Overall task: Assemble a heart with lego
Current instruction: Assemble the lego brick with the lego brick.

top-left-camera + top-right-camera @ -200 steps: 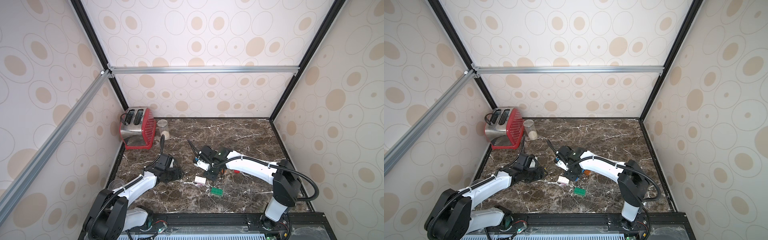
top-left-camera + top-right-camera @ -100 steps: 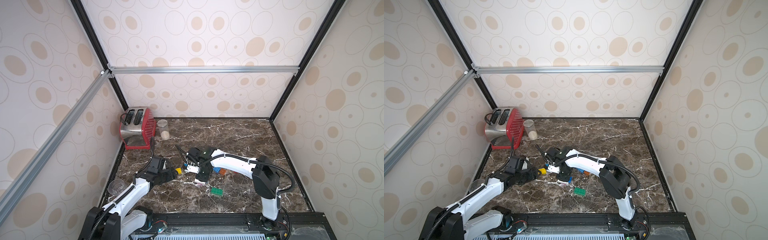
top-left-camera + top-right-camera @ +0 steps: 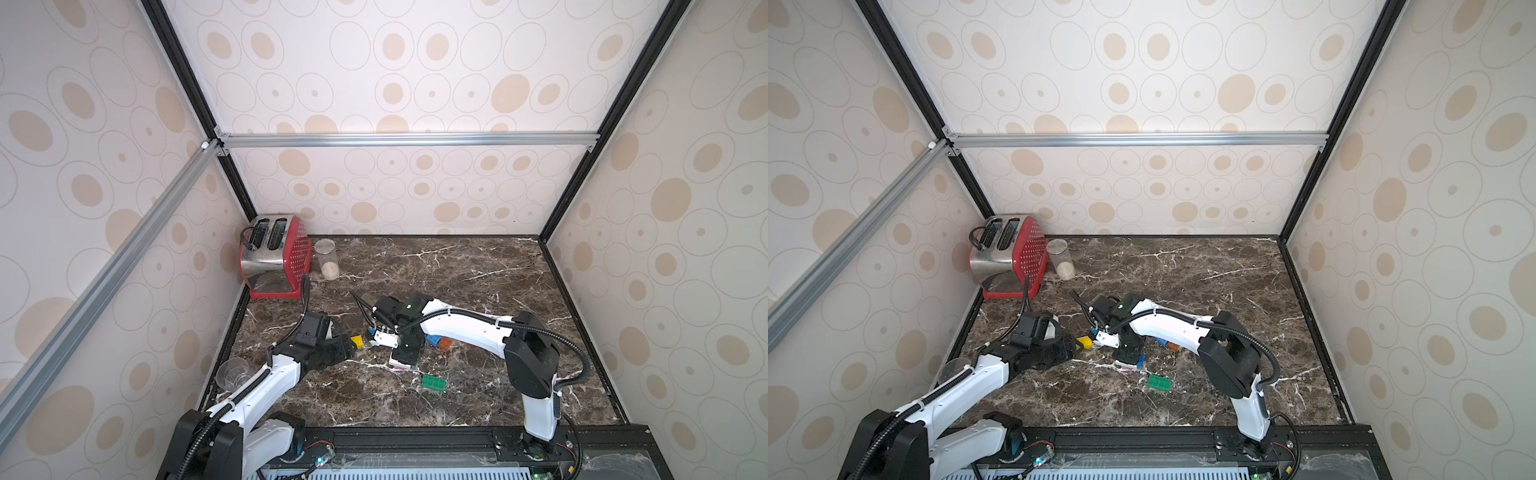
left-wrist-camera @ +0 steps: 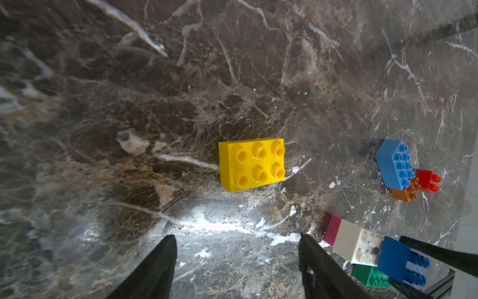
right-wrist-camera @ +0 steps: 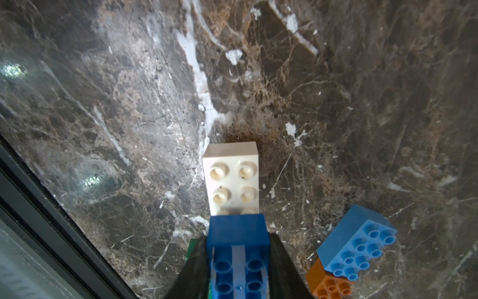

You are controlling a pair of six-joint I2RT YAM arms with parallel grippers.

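My right gripper (image 5: 238,259) is shut on a dark blue lego brick (image 5: 238,248), whose front end rests on the near end of a white brick (image 5: 232,178). A pink brick (image 4: 332,230) sits under the white one's far end. The left gripper (image 4: 236,238) is open with nothing between its fingers, just short of a yellow brick (image 4: 252,164) lying studs up on the table. A light blue oblong brick (image 5: 357,243) leans on an orange brick (image 5: 328,284), with a red brick (image 4: 428,181) beside them. A green brick (image 3: 434,383) lies nearer the front. No assembled heart shows.
A red toaster (image 3: 274,257) and a glass jar (image 3: 326,259) stand at the back left corner. A clear plastic cup (image 3: 232,372) sits by the left wall beside the left arm. A black rail (image 5: 38,207) runs along the table's front edge.
The right gripper has carried the dark blue brick forward and down onto the white brick. The left gripper has drawn back, uncovering the yellow brick.
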